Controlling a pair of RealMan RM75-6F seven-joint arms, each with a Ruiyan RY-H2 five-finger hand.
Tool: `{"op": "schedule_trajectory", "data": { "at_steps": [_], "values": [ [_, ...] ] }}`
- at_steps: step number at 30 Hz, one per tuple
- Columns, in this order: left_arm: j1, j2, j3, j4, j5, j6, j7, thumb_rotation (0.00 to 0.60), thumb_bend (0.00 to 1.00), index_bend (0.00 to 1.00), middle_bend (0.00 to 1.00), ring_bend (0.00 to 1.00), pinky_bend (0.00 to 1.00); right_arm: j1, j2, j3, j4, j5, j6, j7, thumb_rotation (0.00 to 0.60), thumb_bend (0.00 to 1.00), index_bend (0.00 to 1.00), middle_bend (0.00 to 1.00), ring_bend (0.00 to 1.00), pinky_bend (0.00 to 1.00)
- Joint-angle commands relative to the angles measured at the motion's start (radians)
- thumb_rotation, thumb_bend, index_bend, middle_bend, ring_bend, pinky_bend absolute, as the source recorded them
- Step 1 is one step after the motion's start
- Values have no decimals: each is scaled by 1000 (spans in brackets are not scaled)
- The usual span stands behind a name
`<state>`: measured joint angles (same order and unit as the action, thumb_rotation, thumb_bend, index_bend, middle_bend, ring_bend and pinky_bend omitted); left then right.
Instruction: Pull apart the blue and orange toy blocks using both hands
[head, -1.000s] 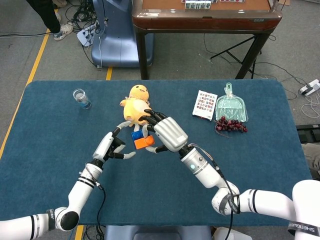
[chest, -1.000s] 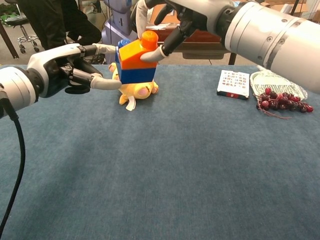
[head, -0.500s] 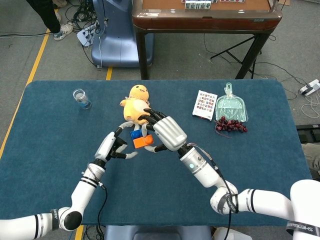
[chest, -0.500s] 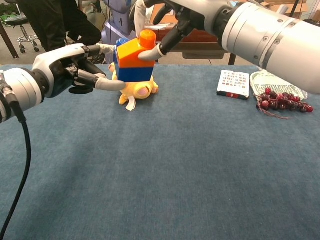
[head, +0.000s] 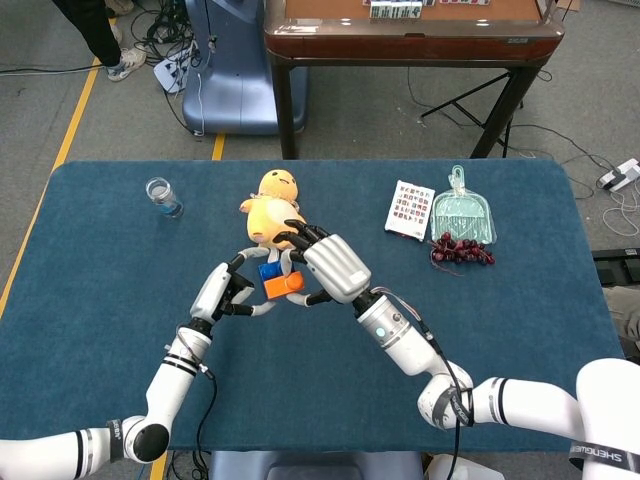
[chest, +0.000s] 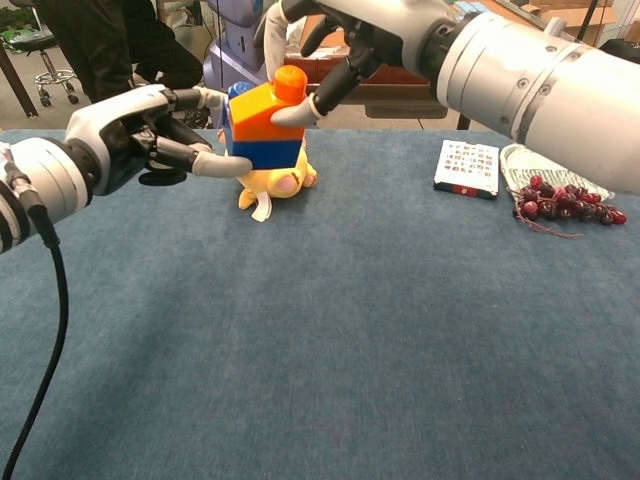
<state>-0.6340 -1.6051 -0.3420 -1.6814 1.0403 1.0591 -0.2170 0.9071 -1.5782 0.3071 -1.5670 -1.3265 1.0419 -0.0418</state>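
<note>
orange block (chest: 262, 112) stacked on blue block (chest: 265, 153), joined, raised above table

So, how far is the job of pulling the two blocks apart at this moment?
Done: the joined pair is lifted off the table, above the yellow plush toy. In hand: the right hand holds the orange plastic toy block on top, and the left hand has its fingers on the blue plastic toy block below. Left: the blocks are not yet separated; no gap shows between them.
</note>
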Motion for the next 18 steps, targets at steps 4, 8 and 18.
{"op": "schedule_trajectory", "data": {
  "at_steps": [4, 8, 18],
  "values": [
    [3, -3, -1, 2, 1, 2, -5, 600, 39, 313, 1000, 1000, 1000, 0, -2, -1, 2, 0, -1, 3, 600, 278, 692, 248, 80, 208],
    [4, -2, 0, 5, 10, -4, -17, 600, 40, 365, 1000, 1000, 1000, 1, -4, -3, 5, 0, -2, 7, 600, 278, 692, 248, 80, 208],
    [6, -7, 2, 13, 19, -3, -22, 600, 40, 454, 1000, 1000, 1000, 1, -5, -5, 8, 1, -7, 13, 600, 278, 692, 248, 80, 208]
  ]
}}
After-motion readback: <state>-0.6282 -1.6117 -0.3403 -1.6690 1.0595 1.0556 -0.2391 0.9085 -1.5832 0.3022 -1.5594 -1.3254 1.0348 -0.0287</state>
